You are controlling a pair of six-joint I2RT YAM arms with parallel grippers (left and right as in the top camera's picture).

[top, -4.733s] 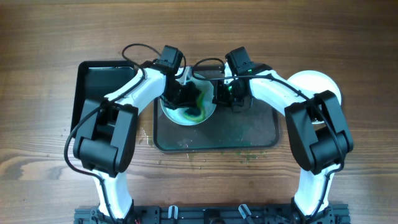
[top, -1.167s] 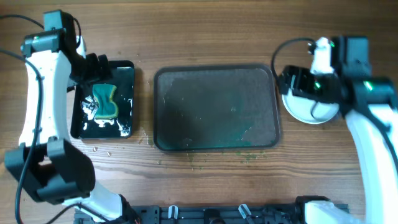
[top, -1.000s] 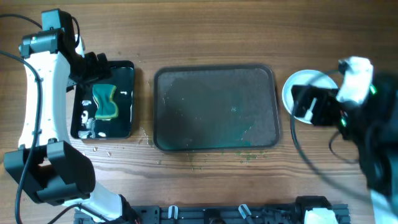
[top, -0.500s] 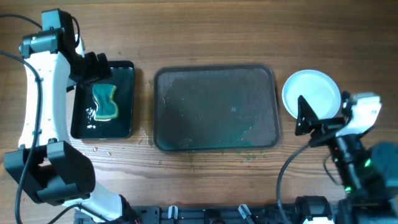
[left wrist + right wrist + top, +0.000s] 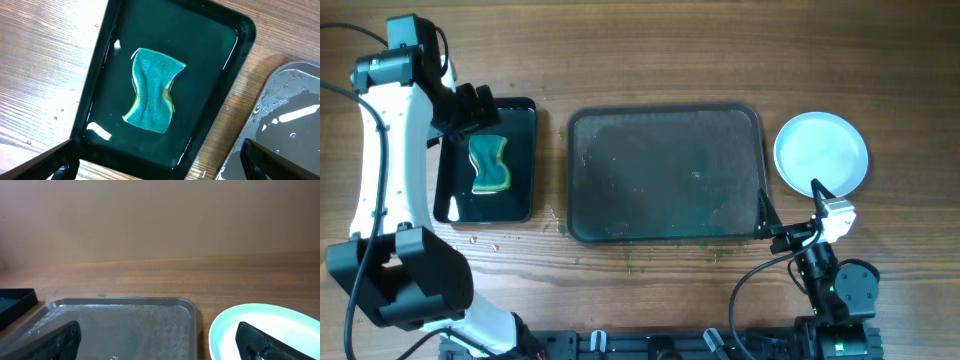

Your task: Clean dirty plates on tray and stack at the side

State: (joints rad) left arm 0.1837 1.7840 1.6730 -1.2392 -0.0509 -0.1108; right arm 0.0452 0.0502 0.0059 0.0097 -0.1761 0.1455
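From overhead the plates [image 5: 821, 152] read as a single pale-blue disc, so how many lie stacked cannot be told. The right wrist view shows only the far part of the rim, the rest cut off at the bottom and right edges. The plates rest on the table [image 5: 650, 50] just beside the right end of the grey tray [image 5: 665, 225], not on it. The tray's floor carries a wet film and faint green smears, and the left wrist view shows only one wet corner of it. The right claw [image 5: 157, 326] is raised well above the table, just in front of the plates and the tray's front right corner. Its fingers are spread wide and hold nothing. One finger points at the tray, the other at the plates' near rim. Much of the right arm is bunched at the bottom edge and hard to make out. The left claw [image 5: 158, 144] is well apart from the plates, across the tray. It hangs spread and empty over a sponge [image 5: 151, 90] lying in a small black tray [image 5: 97, 85].
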